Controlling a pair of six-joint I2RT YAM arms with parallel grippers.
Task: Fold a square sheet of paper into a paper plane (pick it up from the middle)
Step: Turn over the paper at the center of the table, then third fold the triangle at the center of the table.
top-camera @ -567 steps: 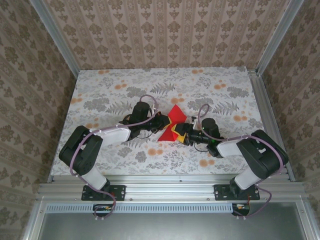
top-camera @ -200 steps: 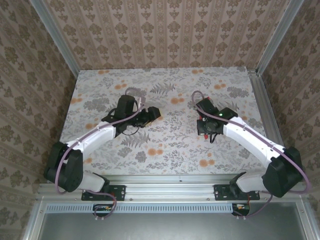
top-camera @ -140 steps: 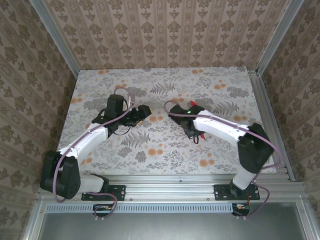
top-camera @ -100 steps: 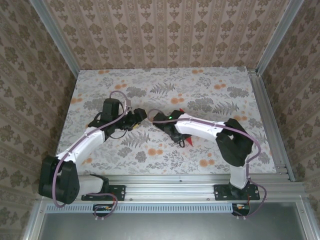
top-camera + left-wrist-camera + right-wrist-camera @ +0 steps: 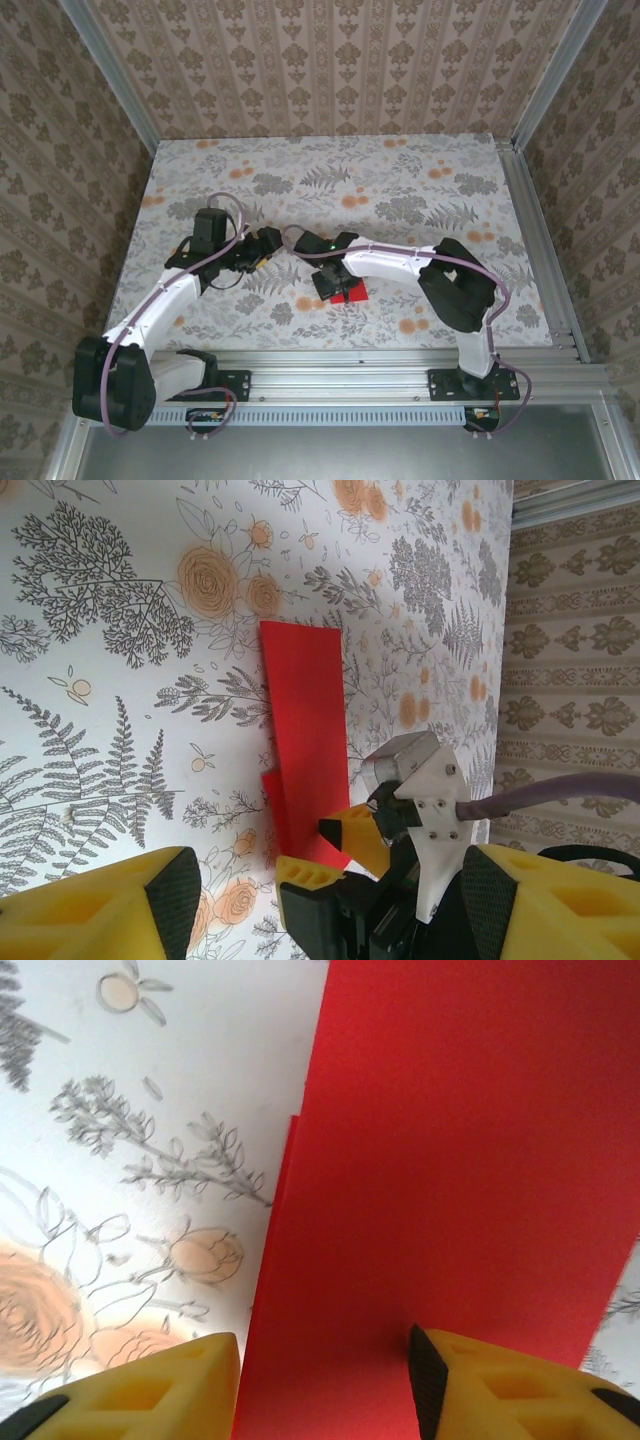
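The paper plane lies on the table beneath the right claw.

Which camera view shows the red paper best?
The left wrist view: the red paper lies flat on the table, with most of its long outline visible. The right wrist view crops it at close range; the top view shows a small part beside the right gripper.

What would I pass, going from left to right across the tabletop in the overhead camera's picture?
Left arm's shoulder → left gripper → folded red paper → right arm's elbow. The right gripper sits over the paper, so I leave it out of the order.
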